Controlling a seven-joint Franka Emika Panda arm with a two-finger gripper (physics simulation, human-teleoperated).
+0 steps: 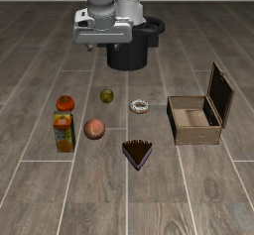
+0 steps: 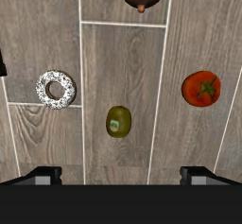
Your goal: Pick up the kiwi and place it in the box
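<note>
High above the wooden floor (image 1: pixel 40 199), the gripper (image 2: pixel 121 176) hangs wide open and empty, roughly over the kiwi (image 2: pixel 118 122), seemingly aligned for a straight descent.

Seven things lie out, one of each kind: one kiwi (image 1: pixel 106 95), one sprinkled doughnut (image 1: pixel 140 106), one tomato (image 1: pixel 65 103), one peach (image 1: pixel 94 129), one juice carton (image 1: pixel 63 133), one dark triangular cake slice (image 1: pixel 137 153), and one wooden box (image 1: pixel 196 136) with its lid up.
</note>
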